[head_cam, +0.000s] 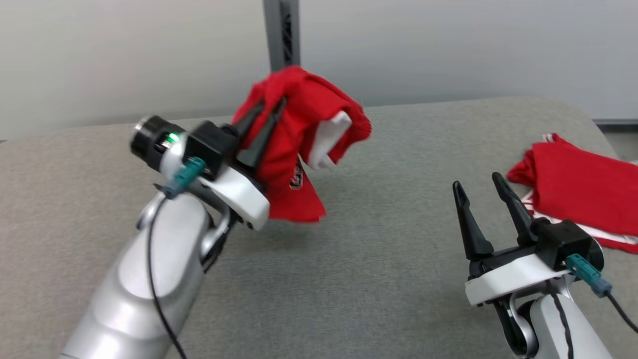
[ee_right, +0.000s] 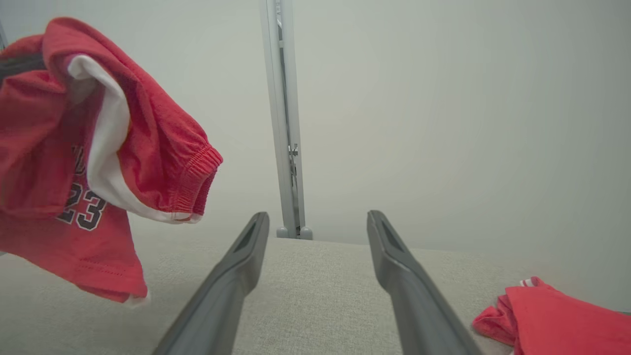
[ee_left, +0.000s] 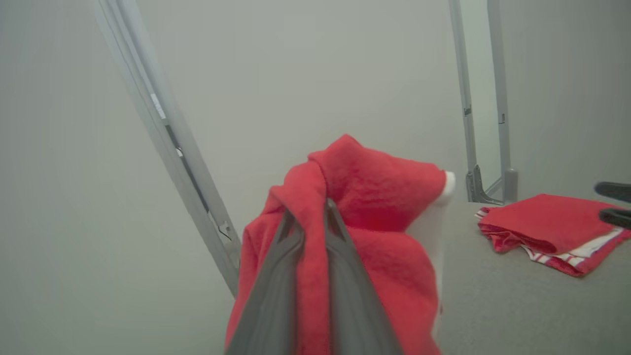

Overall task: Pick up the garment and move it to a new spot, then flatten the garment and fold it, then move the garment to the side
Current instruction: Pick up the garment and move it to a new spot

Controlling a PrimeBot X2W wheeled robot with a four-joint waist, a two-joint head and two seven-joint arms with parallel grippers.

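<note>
- Head view: the left gripper point(head_cam: 273, 102) is pinched shut on the red garment point(head_cam: 309, 129) and holds it up in the air above the gray table point(head_cam: 349, 279).
- The garment is bunched up and blurry, so its shape is hard to tell. A white part peeks out on one side.
- The cloth hides the bottom of the gray post point(head_cam: 281, 35) behind it.
- The right gripper point(head_cam: 476, 180) is low on the right. Its two fingers are spread wide with nothing between them.
- Just beside it lies a folded red pile point(head_cam: 578, 192) with white edges. The edge of the view cuts the pile off.
- Left wrist view: the two fingers of the left gripper point(ee_left: 309, 209) are close together with red cloth squeezed between them. The red garment point(ee_left: 379, 197) wraps round them and hides part of the table.
- The folded red pile point(ee_left: 542, 222) is far to the right, with two dark finger ends at the edge.
- Right wrist view: the right gripper point(ee_right: 318, 216) is wide open and holds nothing.
- The red garment point(ee_right: 157, 128) hangs at the upper left, clear of the table point(ee_right: 315, 296). It has a "23" point(ee_right: 81, 209) on it. The letters above are folded away and cannot be read.
- The folded red pile point(ee_right: 567, 320) is cut off in the bottom right corner.
</note>
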